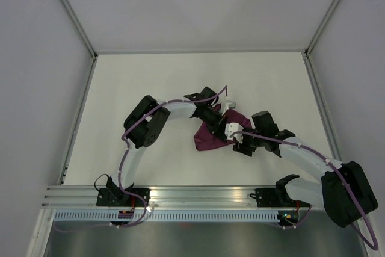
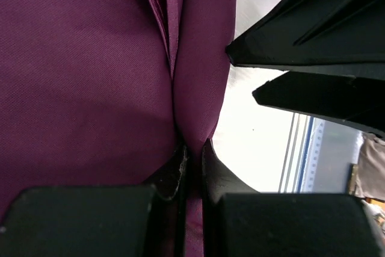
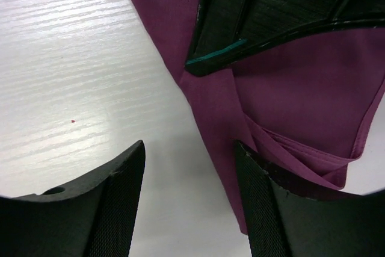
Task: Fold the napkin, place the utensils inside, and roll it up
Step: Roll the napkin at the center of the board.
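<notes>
The napkin point(image 1: 207, 139) lies crumpled on the table point(image 1: 150, 76) between the two grippers, which cover its middle in the top view. Its outline is hard to make out, and the visible cloth tapers diagonally to a corner pointing away from the right gripper point(image 3: 189, 148). The left gripper point(image 2: 194, 147) is pressed together, pinching a raised fold of the napkin. The right gripper is spread wide, one finger over the cloth edge and the other over bare table; contact cannot be told.
</notes>
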{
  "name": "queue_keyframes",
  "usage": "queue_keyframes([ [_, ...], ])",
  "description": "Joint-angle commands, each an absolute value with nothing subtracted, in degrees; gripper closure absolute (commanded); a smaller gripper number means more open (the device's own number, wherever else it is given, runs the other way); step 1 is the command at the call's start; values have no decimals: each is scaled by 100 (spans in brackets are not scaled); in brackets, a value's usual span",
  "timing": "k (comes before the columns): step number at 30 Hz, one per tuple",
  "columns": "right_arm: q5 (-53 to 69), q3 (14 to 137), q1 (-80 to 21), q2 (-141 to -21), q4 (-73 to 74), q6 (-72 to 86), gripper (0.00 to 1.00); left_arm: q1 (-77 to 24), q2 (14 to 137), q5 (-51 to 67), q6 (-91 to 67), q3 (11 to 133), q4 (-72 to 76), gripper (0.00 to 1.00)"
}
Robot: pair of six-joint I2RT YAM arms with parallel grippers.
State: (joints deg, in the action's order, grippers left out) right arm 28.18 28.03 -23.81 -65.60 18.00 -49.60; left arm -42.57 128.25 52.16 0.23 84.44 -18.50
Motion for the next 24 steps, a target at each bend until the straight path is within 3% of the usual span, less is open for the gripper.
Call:
queue_keyframes([
  [1,2391,2716,-2575,-6583,1011,-5133,33,-4228,13465,4122,62,8209,-3015,98],
  [17,1494,2496,-3744,-7434,167,-5212,34,-4219,13641,4342,132,8420,-3234,98],
  [21,1538,2566,-3753,-7672,377,-5308,45,-4219,13658,4421,202,8455,-3270,96],
  [24,1556,2628,-3753,-7787,658,-5370,52,-4193,13641,4517,263,8517,-3287,84],
])
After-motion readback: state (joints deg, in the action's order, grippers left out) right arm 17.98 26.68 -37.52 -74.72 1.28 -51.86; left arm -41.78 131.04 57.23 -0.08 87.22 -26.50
